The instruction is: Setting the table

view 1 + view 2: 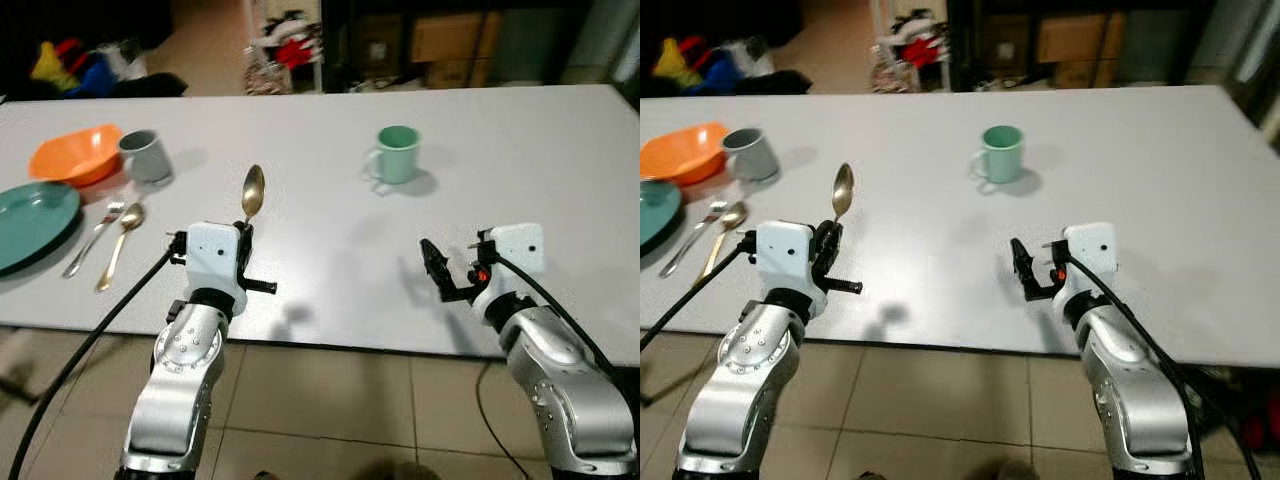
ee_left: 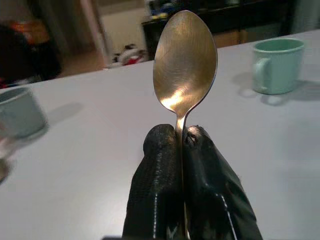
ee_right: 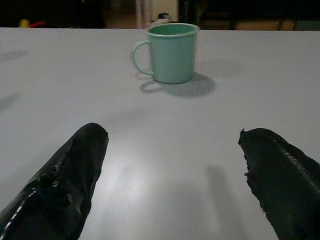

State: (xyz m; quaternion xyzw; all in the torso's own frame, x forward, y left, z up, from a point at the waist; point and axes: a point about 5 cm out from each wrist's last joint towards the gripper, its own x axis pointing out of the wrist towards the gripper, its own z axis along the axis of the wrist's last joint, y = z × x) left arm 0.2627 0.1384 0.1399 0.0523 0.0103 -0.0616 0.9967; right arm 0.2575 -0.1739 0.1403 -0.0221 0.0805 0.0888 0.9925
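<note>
Left wrist view: left pincer (image 2: 181,145) grips spoon (image 2: 185,60) upright.

No readable text, labels, brand names, numbers or signs appear anywhere. The cardboard boxes (image 1: 445,35) on the dark shelving far beyond the jaws carry no print that can be made out, and the crockery bears no markings.

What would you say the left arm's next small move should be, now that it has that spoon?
Probably carry the spoon left toward the fork and other spoon and lower it there. The left gripper pinches its handle, bowl up, above the table; the other cutlery lies by the plate, and the right gripper is open.
</note>
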